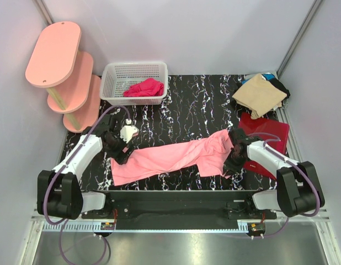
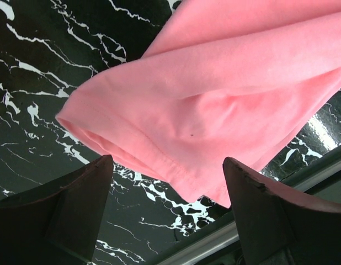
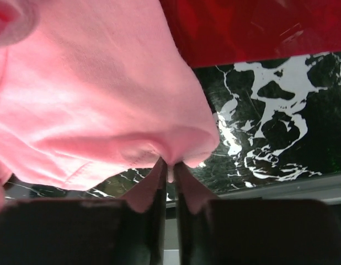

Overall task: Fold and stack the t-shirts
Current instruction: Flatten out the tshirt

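Top external first, says Mia. What's the biggest thing?

Me: The black table (image 1: 203, 105). Across its near part lies the big pink t-shirt (image 1: 170, 157). It is pulled long from my left arm to my right arm, and it is bunched, not flat. A dark red board lies flat just beside its right end. A tan t-shirt (image 1: 260, 95) sits in the far right corner, on top of a black t-shirt (image 1: 281, 85).

Mia: And the pincers?

Me: The right gripper (image 3: 168, 165) is pinched tight on a bit of pink cloth. The left gripper (image 2: 168, 221) is wide and holds nothing. Its fingers (image 2: 76, 210) stand far apart, with the pink hem (image 2: 132, 157) just past them. I can't tell if they touch it.

Mia: So which step is this?

Me: I think I'm spreading the pink one out, before any fold. I see a stack already. Next I'd slide the left fingers onto that hem corner and close them. Then I'd pull both ends apart gently and lay the shirt flat. I'd have to take care not to drag the red board along.
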Robot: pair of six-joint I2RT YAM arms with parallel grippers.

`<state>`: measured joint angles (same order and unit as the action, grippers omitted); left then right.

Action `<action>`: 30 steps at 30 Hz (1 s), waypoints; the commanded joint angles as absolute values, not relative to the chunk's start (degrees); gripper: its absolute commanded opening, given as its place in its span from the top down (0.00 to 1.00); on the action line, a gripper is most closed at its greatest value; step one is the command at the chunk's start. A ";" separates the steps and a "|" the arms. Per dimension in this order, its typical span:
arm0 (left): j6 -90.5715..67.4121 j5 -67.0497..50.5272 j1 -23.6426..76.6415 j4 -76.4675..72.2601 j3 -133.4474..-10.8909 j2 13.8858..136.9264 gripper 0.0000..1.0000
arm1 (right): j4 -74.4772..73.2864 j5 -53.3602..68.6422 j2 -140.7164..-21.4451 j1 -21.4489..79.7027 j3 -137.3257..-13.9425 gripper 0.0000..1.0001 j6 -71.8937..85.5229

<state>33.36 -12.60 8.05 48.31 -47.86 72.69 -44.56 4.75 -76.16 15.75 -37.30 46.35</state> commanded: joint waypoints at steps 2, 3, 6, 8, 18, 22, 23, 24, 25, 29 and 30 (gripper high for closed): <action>32.43 -11.87 9.40 45.27 -49.40 74.79 0.14 | -46.66 5.09 -72.34 16.17 -38.94 0.95 47.02; 32.52 -11.78 9.49 45.00 -49.31 75.14 0.14 | -48.41 5.45 -70.94 16.17 -39.11 0.97 47.02; 33.48 -10.55 9.67 44.83 -48.61 75.59 0.14 | -52.80 6.41 -67.68 16.52 -39.11 1.00 46.67; 34.19 -9.06 9.67 44.74 -48.16 75.41 0.14 | -55.01 7.29 -65.32 16.87 -39.20 1.00 46.32; 34.45 -7.91 9.67 44.91 -48.08 73.39 0.13 | -60.64 11.00 -69.69 19.51 -46.57 0.51 42.63; 34.80 -7.12 9.67 45.00 -47.20 72.16 0.13 | -59.68 4.41 -74.61 19.60 -55.80 0.40 40.87; 34.89 -6.86 9.67 45.00 -47.11 71.98 0.13 | -58.02 0.91 -75.66 19.51 -57.99 0.40 40.78; 34.98 -6.68 9.67 45.00 -46.94 71.90 0.13 | -57.22 -1.21 -76.37 19.51 -58.88 0.40 40.78; 34.89 -6.68 9.67 45.00 -46.85 71.72 0.13 | -56.26 -2.62 -77.16 19.51 -59.50 0.41 40.78; 34.81 -6.77 9.67 45.17 -46.85 71.46 0.13 | -51.26 -5.27 -84.00 19.51 -60.21 0.44 41.22; 34.72 -6.85 9.67 45.18 -46.76 71.37 0.13 | -50.46 -5.19 -85.07 19.51 -59.94 0.44 41.22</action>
